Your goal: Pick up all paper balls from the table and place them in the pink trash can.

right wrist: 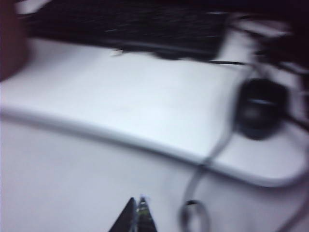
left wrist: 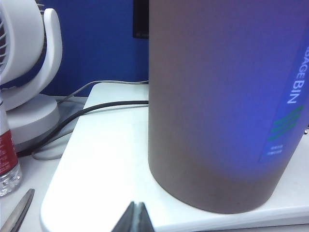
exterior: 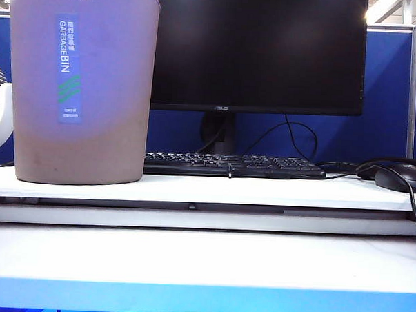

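The pink trash can [exterior: 80, 88] stands on the raised white shelf of the table [exterior: 203, 266] at the left; its blue label faces the camera. In the left wrist view the trash can [left wrist: 222, 106] fills the right half of the frame, and my left gripper [left wrist: 136, 212] is shut and empty just before the shelf's edge in front of it. My right gripper [right wrist: 137, 210] is shut and empty above the lower table surface, facing the shelf; its view is blurred. No paper balls show in any view. Neither gripper appears in the exterior view.
A black monitor [exterior: 257, 51], keyboard [exterior: 232, 164] and mouse [exterior: 404, 177] with cables sit on the shelf. In the left wrist view a white fan [left wrist: 29, 82], a bottle [left wrist: 7, 154] and scissors [left wrist: 17, 212] lie beside the shelf. The mouse [right wrist: 258, 108] and its cable lie ahead of the right gripper.
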Action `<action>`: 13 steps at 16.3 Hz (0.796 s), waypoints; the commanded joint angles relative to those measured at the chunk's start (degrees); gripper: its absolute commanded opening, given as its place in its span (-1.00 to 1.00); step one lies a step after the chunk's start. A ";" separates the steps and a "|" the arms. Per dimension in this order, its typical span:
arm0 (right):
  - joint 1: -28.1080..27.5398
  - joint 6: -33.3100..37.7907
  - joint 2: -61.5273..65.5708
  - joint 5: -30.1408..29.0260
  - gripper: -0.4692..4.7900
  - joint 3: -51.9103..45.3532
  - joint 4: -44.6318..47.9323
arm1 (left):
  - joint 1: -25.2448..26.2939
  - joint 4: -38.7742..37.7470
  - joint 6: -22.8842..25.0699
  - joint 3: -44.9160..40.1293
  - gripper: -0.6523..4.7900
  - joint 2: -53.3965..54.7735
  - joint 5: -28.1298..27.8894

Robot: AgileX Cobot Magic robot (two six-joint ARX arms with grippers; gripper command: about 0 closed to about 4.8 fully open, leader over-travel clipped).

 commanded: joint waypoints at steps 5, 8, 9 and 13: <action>-26.95 2.51 -0.44 -16.61 -0.84 -15.04 36.61 | 0.00 0.70 0.24 0.00 -0.78 -0.13 0.44; -29.59 0.96 -0.92 -15.43 -0.84 -15.19 36.94 | 0.00 0.72 0.24 0.00 -0.78 -0.13 0.44; -30.12 -0.46 -0.98 -15.50 -0.84 -15.28 36.94 | 0.00 0.72 0.24 0.00 -0.78 -0.13 0.46; -30.38 -1.09 -1.01 -15.45 -0.84 -16.66 36.96 | 0.00 0.72 0.24 0.00 -0.78 -0.13 0.46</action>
